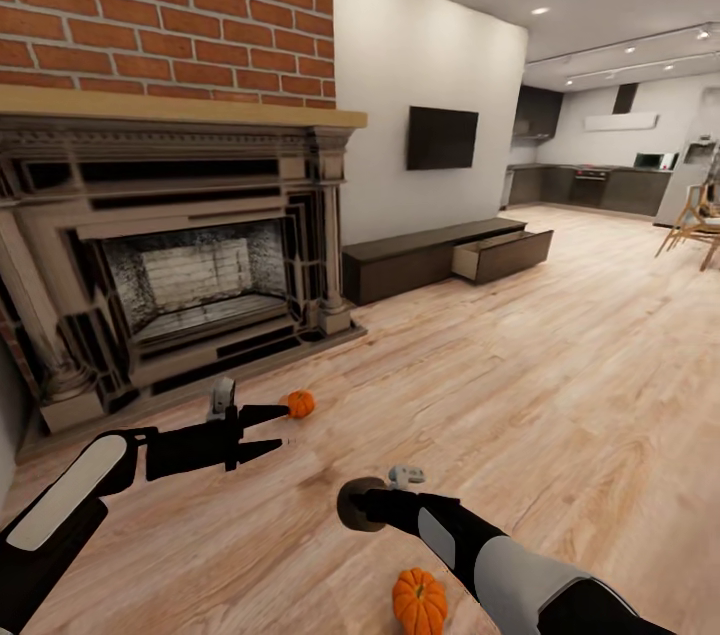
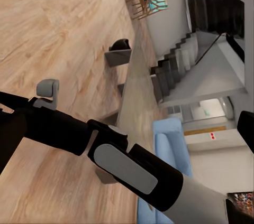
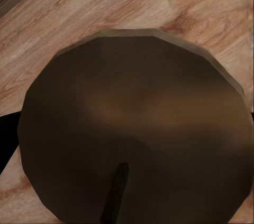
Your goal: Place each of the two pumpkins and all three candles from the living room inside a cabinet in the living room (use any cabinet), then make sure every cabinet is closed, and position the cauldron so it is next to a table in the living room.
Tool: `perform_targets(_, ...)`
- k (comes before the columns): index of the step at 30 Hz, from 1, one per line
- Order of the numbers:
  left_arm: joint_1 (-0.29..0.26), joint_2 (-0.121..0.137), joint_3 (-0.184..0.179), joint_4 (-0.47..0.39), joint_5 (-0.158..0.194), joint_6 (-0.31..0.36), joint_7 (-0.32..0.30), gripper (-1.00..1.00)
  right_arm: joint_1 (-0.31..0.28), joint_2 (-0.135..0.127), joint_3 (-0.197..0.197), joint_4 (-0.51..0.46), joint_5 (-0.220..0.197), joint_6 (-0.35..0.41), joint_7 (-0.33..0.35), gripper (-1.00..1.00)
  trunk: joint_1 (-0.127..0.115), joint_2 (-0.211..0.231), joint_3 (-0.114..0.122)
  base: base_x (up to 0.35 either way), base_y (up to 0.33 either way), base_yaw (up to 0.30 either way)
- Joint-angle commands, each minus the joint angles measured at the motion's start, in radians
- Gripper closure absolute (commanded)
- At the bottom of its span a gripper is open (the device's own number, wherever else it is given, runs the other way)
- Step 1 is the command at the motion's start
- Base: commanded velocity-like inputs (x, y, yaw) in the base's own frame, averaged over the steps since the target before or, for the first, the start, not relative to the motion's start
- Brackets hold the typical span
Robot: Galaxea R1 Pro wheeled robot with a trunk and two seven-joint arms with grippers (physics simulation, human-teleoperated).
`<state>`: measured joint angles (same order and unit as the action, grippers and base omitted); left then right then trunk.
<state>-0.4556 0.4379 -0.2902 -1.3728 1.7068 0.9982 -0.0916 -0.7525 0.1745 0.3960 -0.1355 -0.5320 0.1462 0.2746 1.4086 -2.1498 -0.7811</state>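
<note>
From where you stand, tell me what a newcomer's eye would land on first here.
The big stone fireplace under the red brick wall dominates the left of the head view. Two orange pumpkins stand out on the pale wood floor: one pumpkin just beyond the left gripper, the other pumpkin close by the right arm. Farther back, the long dark cabinet sits against the white wall with one drawer pulled open.
</note>
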Motion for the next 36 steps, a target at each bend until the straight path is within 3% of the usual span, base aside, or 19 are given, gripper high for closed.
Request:
perform_targets(1,0.000,0.001,-0.001,0.000,-0.009,0.000,-0.010,-1.00,-0.001,0.000,0.002,0.000,-0.006,0.004,0.001,1.00,0.000,0.000,0.000,0.000,-0.269,-0.226)
perform_targets(15,-0.001,0.002,-0.001,0.000,-0.009,0.000,-0.010,-1.00,-0.001,0.000,0.001,-0.001,-0.006,0.004,0.002,1.00,0.000,0.000,0.006,0.000,-0.276,-0.123)
perform_targets(36,-0.001,0.003,-0.001,0.000,-0.009,0.000,-0.010,-1.00,-0.001,0.000,-0.001,0.000,-0.006,0.006,-0.003,1.00,0.000,0.000,-0.019,0.000,-0.268,-0.158)
